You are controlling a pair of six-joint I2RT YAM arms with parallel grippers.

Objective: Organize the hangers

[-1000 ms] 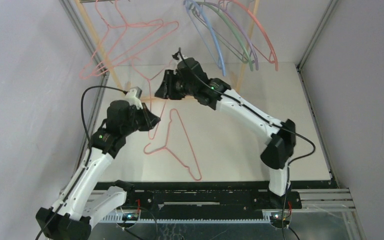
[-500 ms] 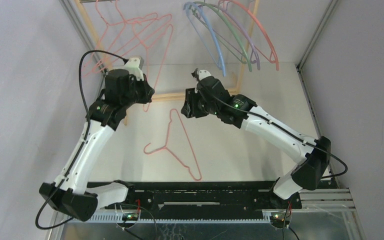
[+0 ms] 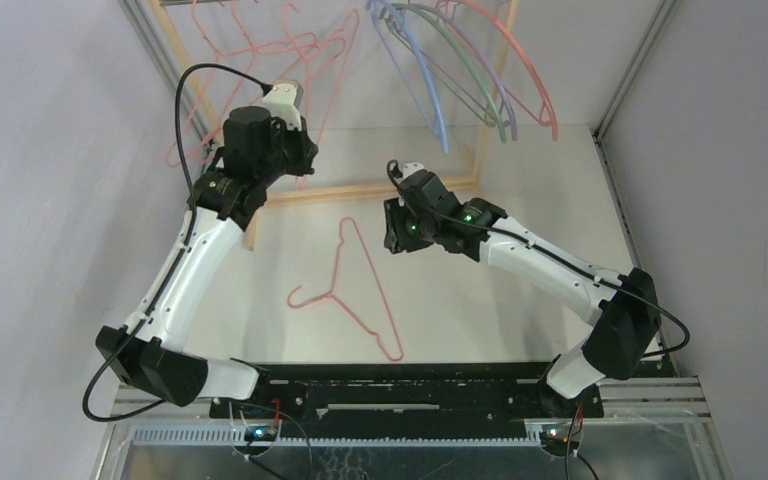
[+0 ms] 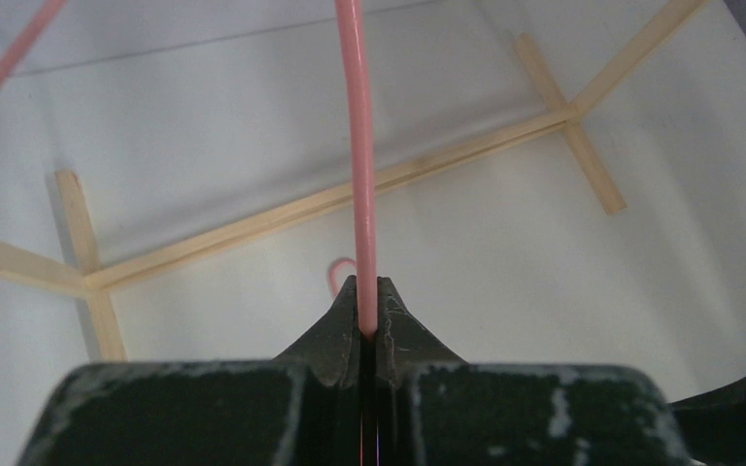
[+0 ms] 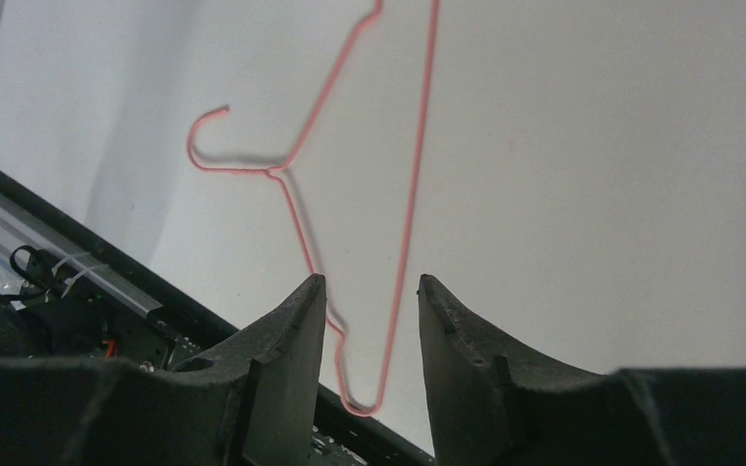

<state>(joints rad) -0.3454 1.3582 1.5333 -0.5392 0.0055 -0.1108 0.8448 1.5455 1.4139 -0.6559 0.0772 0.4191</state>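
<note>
Hangers [image 3: 444, 130] mostly hang on the wooden rack [image 3: 380, 188]. Left gripper [image 4: 369, 291] pinches a salmon-pink hanger [image 4: 357, 146] up by the rack's rail. Right gripper [image 5: 369, 301], spread and empty, hovers above one loose hanger [image 3: 345, 290] in front of the rack, not yet hung.

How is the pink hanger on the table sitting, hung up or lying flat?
Lying flat: the pink hanger rests on the table, shadow hugging the wire, nothing gripping it.
</note>
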